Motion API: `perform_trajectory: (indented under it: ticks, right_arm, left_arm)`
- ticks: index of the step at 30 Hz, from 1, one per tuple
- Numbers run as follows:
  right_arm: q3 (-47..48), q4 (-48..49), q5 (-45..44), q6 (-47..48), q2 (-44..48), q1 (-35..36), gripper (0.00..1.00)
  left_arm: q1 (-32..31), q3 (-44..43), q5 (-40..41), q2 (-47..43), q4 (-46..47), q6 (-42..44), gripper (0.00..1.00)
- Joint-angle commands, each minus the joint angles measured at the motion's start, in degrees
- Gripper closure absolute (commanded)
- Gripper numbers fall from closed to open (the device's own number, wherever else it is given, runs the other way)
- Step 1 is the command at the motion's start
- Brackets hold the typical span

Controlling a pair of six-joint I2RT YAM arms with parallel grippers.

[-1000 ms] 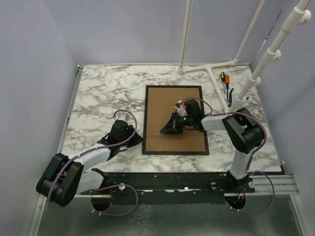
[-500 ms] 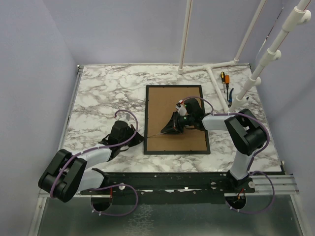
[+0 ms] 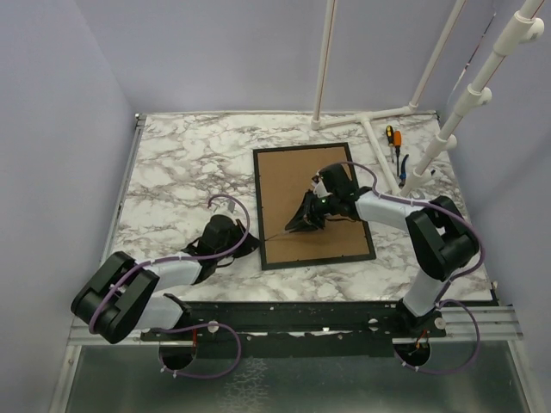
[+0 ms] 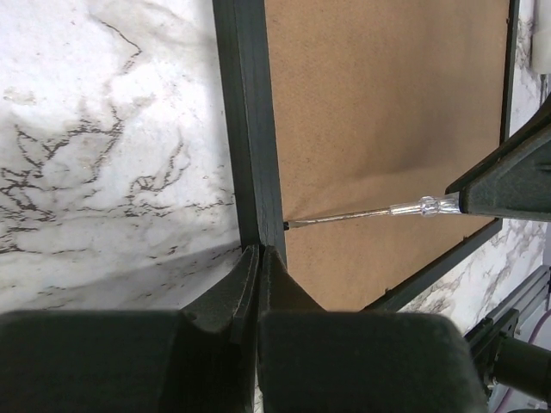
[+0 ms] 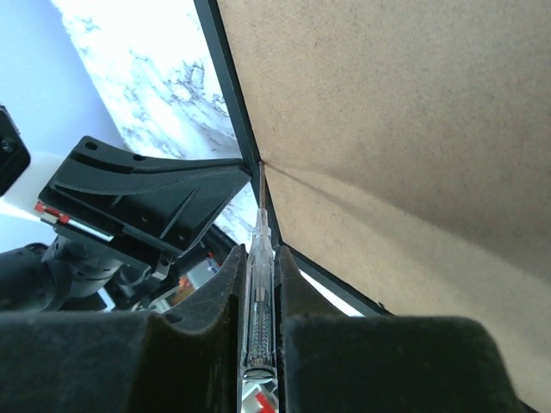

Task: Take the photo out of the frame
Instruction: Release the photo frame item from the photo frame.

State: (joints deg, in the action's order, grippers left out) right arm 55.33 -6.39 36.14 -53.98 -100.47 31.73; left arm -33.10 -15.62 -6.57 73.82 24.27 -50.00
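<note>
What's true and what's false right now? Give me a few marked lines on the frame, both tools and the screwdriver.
1. The frame lies back up. True.
2. The right tool grips a screwdriver. True.
3. The left tool is wide open. False: it is shut, at the frame's border.
4. The screwdriver's tip is at the frame's far border. False: it meets the left border, near the left tool.

We find the frame (image 3: 284,185) plain brown across its back, edged by a thin black border — the table (image 3: 189,163) white marble veined with grey, the slim tool (image 5: 259,292) clear and glassy.
</note>
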Motion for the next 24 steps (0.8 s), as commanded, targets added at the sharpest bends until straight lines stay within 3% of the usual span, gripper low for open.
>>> perform_trajectory:
  ticks: [1, 15, 24]
  right_arm:
    - [4.2, -9.2, -6.1, 1.5, 1.4, 3.7, 0.99]
    - [23.7, -32.7, -19.1, 10.0, -2.2, 11.0, 0.99]
    - [29.0, -35.4, -20.1, 10.0, -4.8, 14.4, 0.99]
  left_arm:
    - [-3.4, -0.5, -2.9, 3.0, 0.0, -1.8, 1.0]
    - [-4.3, -1.8, -2.4, 4.3, 0.6, -0.9, 1.0]
    - [-4.4, -2.1, -2.4, 4.7, 0.7, -0.6, 1.0]
